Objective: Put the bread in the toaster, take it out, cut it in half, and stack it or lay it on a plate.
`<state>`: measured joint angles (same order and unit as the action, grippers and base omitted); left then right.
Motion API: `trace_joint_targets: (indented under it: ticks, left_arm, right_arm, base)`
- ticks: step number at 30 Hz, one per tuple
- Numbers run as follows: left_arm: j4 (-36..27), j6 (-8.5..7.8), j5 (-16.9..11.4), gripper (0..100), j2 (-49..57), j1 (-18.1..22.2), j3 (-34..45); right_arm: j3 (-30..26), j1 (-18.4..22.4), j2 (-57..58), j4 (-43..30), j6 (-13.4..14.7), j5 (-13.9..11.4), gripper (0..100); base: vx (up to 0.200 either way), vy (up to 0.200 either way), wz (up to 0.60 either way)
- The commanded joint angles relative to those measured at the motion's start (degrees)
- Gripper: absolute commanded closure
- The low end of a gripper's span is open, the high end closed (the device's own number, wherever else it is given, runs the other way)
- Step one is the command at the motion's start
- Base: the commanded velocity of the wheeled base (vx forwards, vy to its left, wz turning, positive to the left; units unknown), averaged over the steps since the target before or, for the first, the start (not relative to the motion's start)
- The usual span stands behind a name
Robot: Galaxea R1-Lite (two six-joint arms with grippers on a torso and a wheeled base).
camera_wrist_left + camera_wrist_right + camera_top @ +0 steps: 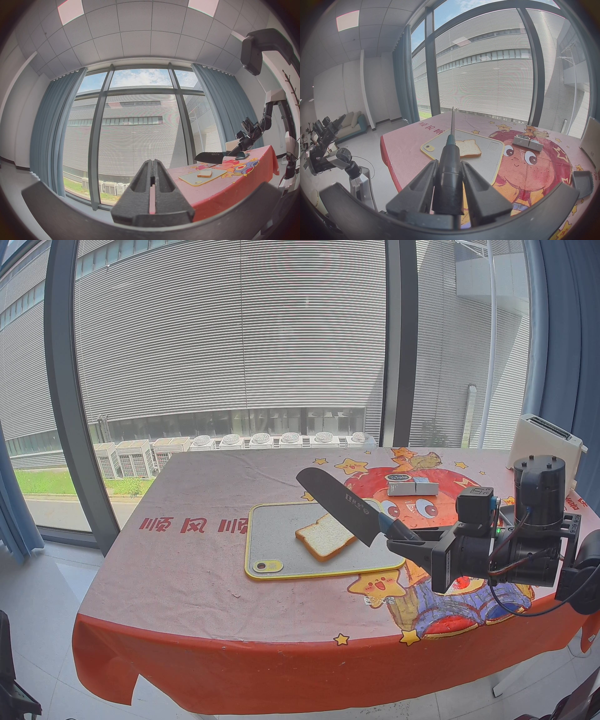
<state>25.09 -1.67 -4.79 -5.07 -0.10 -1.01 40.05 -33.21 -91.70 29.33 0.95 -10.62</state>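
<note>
- The bread is one slice lying flat on the cutting board, near the board's middle. It is whole, with no cut showing.
- The board is grey with a yellow rim. It lies on the table, which is covered by an orange cloth with cartoon print. There is a round-holed tab at the board's 7 o'clock corner.
- My right gripper is at about 3 o'clock from the slice. It is pinched tight on the handle of the knife.
- The dark blade points towards 10 o'clock, edge down. In my head view it crosses the slice's 1 o'clock corner.
- From the left wrist camera the blade is held clear above the table, not touching bread or board.
- Nothing lies between the blade and the slice.
- A small grey-and-white block sits off the board at about 1 o'clock from the bread. It is apart from the board's rim.
- The white toaster stands at 2 o'clock, at the table's far right edge. It is well apart from the board and partly behind my right arm.
- A small dark piece rests on the cloth near the toaster. I cannot tell what it is.
- My left gripper is off the table at its 9 o'clock side, raised and well away from the bread. Its fingers are pressed together on nothing.
</note>
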Motion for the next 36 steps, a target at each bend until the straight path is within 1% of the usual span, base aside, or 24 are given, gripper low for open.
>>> trace_joint_targets:
  ticks: [1,3,4,5,6,7,8,15,17,19,23,28,34,36]
  left_arm:
    - [4.2,-0.26,-0.3,100,-7.7,-0.1,0.9]
    - [6.2,-0.44,-0.8,100,-9.8,-0.1,0.9]
    - [6.2,-0.44,-0.8,100,-9.8,-0.1,0.9]
    - [8.2,-0.70,-1.1,100,-11.6,-0.1,0.9]
    - [8.2,-0.70,-1.1,100,-11.6,-0.1,0.9]
    - [9.6,-0.70,-1.3,100,-13.3,-0.4,0.8]
    - [10.1,-0.70,-1.8,100,-14.4,-0.5,0.7]
    - [10.2,-0.70,-5.8,100,-19.9,-0.6,-1.9]
    - [9.6,-0.18,-7.2,100,-20.9,-0.5,-2.9]
    - [9.5,0.00,-8.1,100,-21.9,-0.5,-3.7]
    - [9.5,0.00,-8.6,100,-24.8,-0.5,-5.8]
    - [9.5,0.00,-10.2,100,-28.2,-0.5,-8.4]
    - [9.5,0.00,-10.3,100,-31.1,-0.5,-11.4]
    - [9.5,0.00,-11.0,100,-33.5,-0.5,-13.6]
  right_arm:
    - [-0.1,0.0,-0.1,0.0,-0.1,0.0,100]
    - [-0.1,0.0,-0.1,0.0,-0.1,0.0,100]
    - [-0.1,0.0,-0.1,0.0,-0.1,0.0,100]
    - [-0.1,0.0,-0.1,0.0,-0.1,0.0,100]
    - [-0.1,0.0,-0.1,0.0,-0.1,0.0,100]
    - [-0.1,0.0,-0.1,0.0,-0.1,-0.1,100]
    - [-0.1,0.0,-0.1,0.0,0.0,0.0,100]
    - [0.0,0.1,-0.1,-0.1,0.0,0.0,100]
    - [0.0,0.1,-0.1,-0.1,0.0,0.0,100]
    - [0.0,0.1,-0.1,-0.1,0.0,0.0,100]
    - [0.1,0.1,-0.2,-0.1,0.0,0.0,100]
    - [0.1,0.1,-0.7,0.0,0.0,0.0,100]
    - [0.1,0.1,-0.7,0.0,0.0,0.0,100]
    - [0.1,0.1,-0.8,0.0,0.0,0.0,100]
  base:
    - [0.000,0.000,0.00]
    - [0.000,0.000,0.00]
    - [0.000,0.000,0.00]
    - [0.000,0.000,0.00]
    - [0.000,0.000,0.00]
    - [0.000,0.000,0.00]
    - [0.000,0.000,0.00]
    - [0.000,0.000,0.00]
    - [0.000,0.000,0.00]
    - [0.000,0.000,0.00]
    - [0.000,0.000,0.00]
    - [0.000,0.000,0.00]
    - [0.000,0.000,0.00]
    - [0.000,0.000,0.00]
